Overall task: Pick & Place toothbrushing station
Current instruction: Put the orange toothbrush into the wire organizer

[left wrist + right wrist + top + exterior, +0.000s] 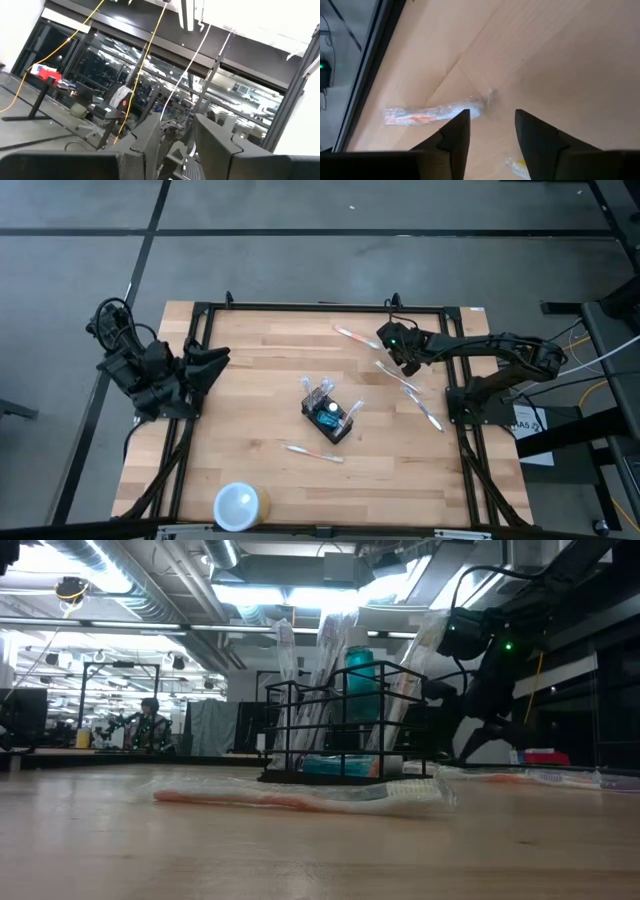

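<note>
Across the wooden tabletop (260, 370), framed by black rails, the items are seen scattered. Near the middle stands the toothbrushing station (329, 416), a small black wire caddy, upright, with wrapped brushes and a white-capped teal bottle standing in its compartments. A round white cup (239, 506) sits at the near edge, well apart from it. Wrapped toothbrushes lie loose: one (313, 451) just in front of the caddy, one (352, 335) toward the far rail, and others (420, 402) to the right.

The right hand (398, 345) is held over the far right part of the tabletop, well apart from the caddy; its fingers (455, 132) are spread, with the wrapped toothbrush by the far rail seen just beyond them. The left hand (212, 365) is parked at the left rail, tipped up toward the room, its fingers (150, 137) set apart with nothing between them.

The caddy is judged light and stiff, though top-heavy with tall contents that could tip or spill if it is tilted. The thin wire is judged slippery; a hold on the upper rim bar or a side wall is suggested, with the lift kept level.
</note>
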Tool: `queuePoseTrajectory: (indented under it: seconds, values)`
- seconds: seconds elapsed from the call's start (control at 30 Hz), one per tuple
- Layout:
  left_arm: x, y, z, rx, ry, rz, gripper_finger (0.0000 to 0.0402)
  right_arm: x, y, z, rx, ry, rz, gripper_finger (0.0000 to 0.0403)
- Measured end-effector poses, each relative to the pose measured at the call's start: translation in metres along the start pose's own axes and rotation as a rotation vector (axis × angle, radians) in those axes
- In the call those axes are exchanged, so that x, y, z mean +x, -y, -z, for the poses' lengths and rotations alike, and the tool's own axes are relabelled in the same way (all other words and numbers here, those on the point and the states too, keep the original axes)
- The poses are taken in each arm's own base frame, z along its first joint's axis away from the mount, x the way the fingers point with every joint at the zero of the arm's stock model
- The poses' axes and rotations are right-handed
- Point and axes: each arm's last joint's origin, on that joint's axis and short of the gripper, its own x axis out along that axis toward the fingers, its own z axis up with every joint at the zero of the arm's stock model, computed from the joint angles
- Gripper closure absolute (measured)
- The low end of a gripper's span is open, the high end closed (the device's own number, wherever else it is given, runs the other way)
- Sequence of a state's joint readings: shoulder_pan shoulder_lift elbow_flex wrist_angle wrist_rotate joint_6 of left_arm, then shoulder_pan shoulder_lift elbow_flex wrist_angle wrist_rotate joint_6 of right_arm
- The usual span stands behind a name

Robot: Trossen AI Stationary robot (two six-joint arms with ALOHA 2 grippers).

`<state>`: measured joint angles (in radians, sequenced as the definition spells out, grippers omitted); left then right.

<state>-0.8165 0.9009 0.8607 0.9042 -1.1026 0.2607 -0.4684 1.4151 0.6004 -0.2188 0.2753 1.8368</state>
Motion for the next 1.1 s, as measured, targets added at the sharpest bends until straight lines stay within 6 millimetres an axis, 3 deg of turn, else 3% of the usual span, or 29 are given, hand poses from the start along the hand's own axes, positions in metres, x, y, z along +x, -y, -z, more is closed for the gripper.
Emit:
queuePoseTrajectory:
  seconds: [0.23, 0.67, 0.87, 1.1]
  values:
    - [0.001, 0.004, 0.004, -0.011, -0.005, 0.006, 0.0288, 0.014, -0.008, 0.004, 0.041, -0.029, -0.056, 0.0228]
    - [0.005, 0.014, 0.014, -0.045, -0.019, 0.004, 0.0288, 0.030, -0.006, 0.005, 0.051, -0.026, 0.039, 0.0231]
    - [0.011, 0.024, 0.006, -0.009, -0.007, -0.001, 0.0288, 0.031, -0.007, -0.001, 0.065, 0.010, 0.044, 0.0269]
    - [0.017, 0.034, 0.000, 0.028, -0.003, -0.003, 0.0288, 0.032, -0.007, -0.007, 0.060, 0.027, 0.047, 0.0362]
